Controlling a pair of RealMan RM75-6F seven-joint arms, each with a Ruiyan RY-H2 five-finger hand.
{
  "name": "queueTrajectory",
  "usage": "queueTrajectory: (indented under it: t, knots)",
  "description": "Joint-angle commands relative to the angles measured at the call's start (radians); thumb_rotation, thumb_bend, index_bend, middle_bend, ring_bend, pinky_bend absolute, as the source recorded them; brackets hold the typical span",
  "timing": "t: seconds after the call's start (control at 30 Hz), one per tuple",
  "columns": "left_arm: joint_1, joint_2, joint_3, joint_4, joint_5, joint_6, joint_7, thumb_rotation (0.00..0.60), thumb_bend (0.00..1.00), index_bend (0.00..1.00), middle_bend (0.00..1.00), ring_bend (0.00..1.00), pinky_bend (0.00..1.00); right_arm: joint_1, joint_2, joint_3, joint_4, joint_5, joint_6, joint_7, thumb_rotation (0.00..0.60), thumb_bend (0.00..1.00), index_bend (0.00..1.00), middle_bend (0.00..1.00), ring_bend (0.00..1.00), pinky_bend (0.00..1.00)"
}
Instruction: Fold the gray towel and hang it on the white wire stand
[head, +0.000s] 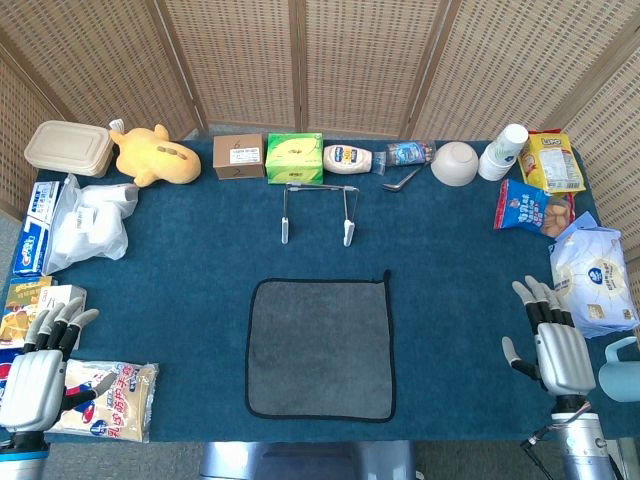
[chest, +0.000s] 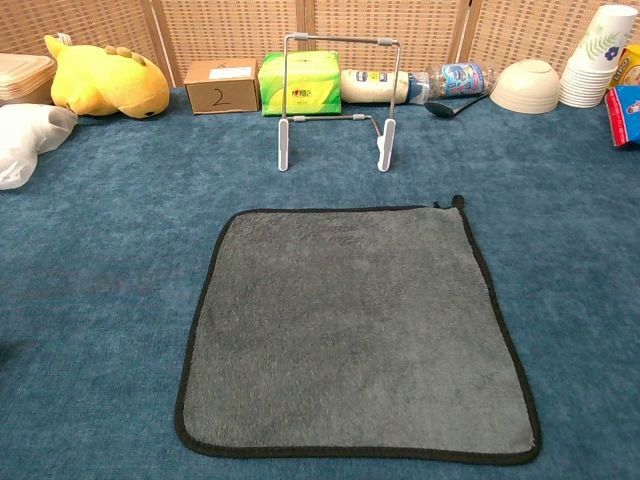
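The gray towel (head: 320, 347) (chest: 355, 330) lies flat and unfolded on the blue table, black-edged, with a small loop at its far right corner. The white wire stand (head: 318, 210) (chest: 337, 100) is upright just beyond the towel's far edge. My left hand (head: 42, 362) hovers at the near left corner, fingers spread, holding nothing. My right hand (head: 552, 338) hovers at the near right corner, fingers apart and empty. Both hands are well away from the towel. Neither hand shows in the chest view.
Along the far edge stand a yellow plush (head: 152, 155), brown box (head: 238, 156), green tissue box (head: 294, 157), bottle (head: 353, 159), white bowl (head: 454, 163) and paper cups (head: 503, 151). Snack bags (head: 535, 208) lie at right, white bags (head: 90, 222) at left, a packet (head: 108, 400) under my left hand.
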Motion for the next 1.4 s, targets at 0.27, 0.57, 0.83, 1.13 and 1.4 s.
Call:
queueTrajectory:
  t: [0.27, 0.57, 0.83, 1.13, 1.4]
  knots:
    - [-0.015, -0.003, -0.006, 0.003, -0.026, -0.032, 0.009, 0.6, 0.21, 0.19, 0.1, 0.0, 0.0, 0.01, -0.02, 0.008, 0.01, 0.021, -0.018, -0.005, 0.6, 0.39, 0.03, 0.0, 0.0, 0.0]
    - [-0.033, 0.009, -0.015, -0.004, -0.029, -0.052, -0.006, 0.6, 0.21, 0.19, 0.1, 0.0, 0.0, 0.0, -0.017, 0.01, 0.003, 0.024, -0.002, -0.001, 0.6, 0.39, 0.03, 0.0, 0.0, 0.0]
    - [-0.109, 0.023, -0.047, 0.01, -0.056, -0.154, -0.051, 0.6, 0.21, 0.22, 0.11, 0.0, 0.0, 0.011, -0.029, 0.017, -0.013, 0.051, -0.019, -0.041, 0.6, 0.39, 0.03, 0.0, 0.0, 0.0]
    - [-0.25, 0.026, -0.087, 0.035, -0.091, -0.352, -0.122, 0.6, 0.21, 0.23, 0.11, 0.0, 0.0, 0.011, -0.036, 0.024, -0.039, 0.08, -0.013, -0.088, 0.6, 0.39, 0.03, 0.0, 0.0, 0.0]
    - [-0.438, -0.042, -0.123, 0.042, -0.081, -0.571, -0.106, 0.6, 0.21, 0.24, 0.11, 0.0, 0.0, -0.009, -0.03, 0.022, -0.054, 0.099, 0.013, -0.097, 0.6, 0.39, 0.03, 0.0, 0.0, 0.0]
